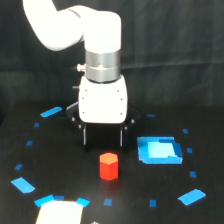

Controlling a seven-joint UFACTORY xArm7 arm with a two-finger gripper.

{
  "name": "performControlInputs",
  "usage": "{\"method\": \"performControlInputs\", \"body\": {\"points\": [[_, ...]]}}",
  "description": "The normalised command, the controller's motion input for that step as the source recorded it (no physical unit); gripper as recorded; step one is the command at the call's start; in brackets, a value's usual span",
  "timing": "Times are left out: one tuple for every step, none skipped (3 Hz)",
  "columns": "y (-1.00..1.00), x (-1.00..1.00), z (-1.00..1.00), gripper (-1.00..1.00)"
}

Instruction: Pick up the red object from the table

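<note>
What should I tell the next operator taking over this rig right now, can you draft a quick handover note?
Claw: open and empty, its two dark fingers pointing down, above and behind the red block.
Red block: standing upright on the table, in front of the claw, not touched. A blue square lies on the exterior view's right of it.
Done: the arm appears lined up roughly over the block; no grasp yet.
Left: probably bring the claw down around the block, close on it and lift it off the table.
</note>
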Motion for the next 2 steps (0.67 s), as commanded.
{"method": "performControlInputs", "body": {"points": [[-1.0,0.27,-0.57,0.61],[-1.0,0.0,-0.52,0.52]]}}
